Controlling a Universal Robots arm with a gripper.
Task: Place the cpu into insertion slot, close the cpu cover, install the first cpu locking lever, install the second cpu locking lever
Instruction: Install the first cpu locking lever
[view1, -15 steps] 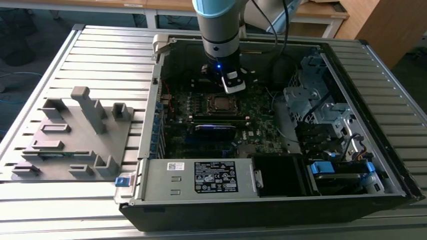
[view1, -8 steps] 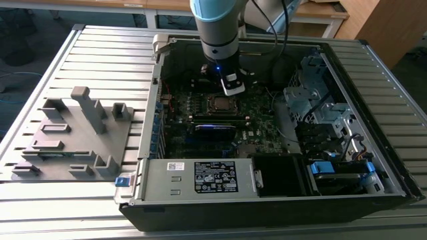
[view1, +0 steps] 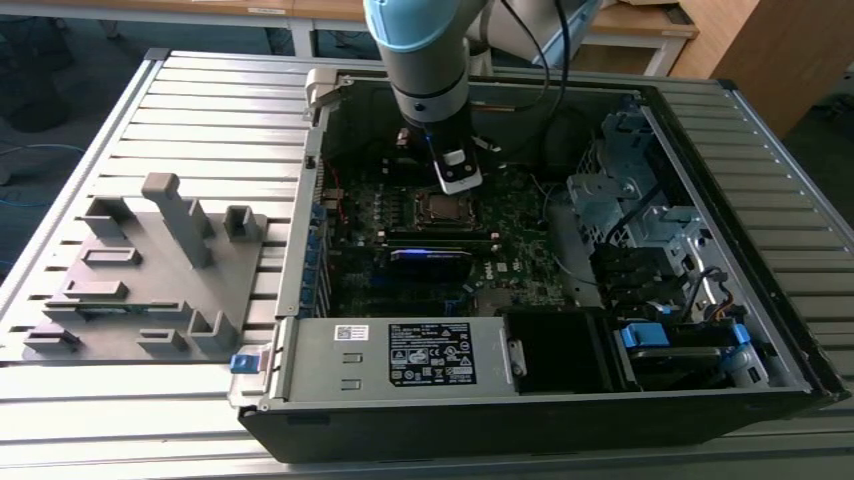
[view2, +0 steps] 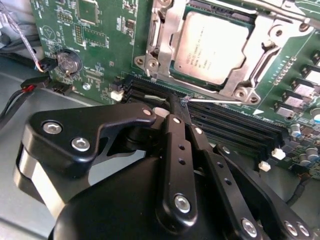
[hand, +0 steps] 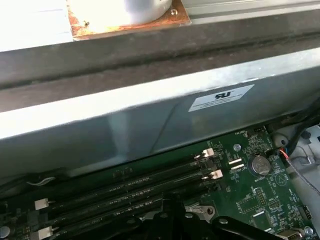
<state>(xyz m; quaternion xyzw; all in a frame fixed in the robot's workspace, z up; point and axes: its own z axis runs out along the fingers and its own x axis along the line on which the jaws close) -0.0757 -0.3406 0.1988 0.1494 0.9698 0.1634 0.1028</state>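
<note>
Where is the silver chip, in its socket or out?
In: the cpu lies flat and level, with the cpu cover framing its edges.

On the counter (view1: 200, 90), computer case (view1: 534, 430) with fixture plate (view1: 134, 300) at the exterior view's left. Inside, on the motherboard (view2: 100, 50), cpu (view2: 212, 47) with memory slots (view2: 235, 125) just beside.

Silver-grey and pale-blue jointed robot arm (view1: 416, 45) hangs from the top of the exterior view, last link near vertical and pointing down. Black wrist section (view1: 434, 108) sits below it, with a white-faced block (view1: 458, 172) under that. Black two-finger linkage gripper (view2: 181, 100) is at the low end. Its slim black fingers (view2: 176, 145) are pressed together, no gap at the tips in the second wrist view.
</note>
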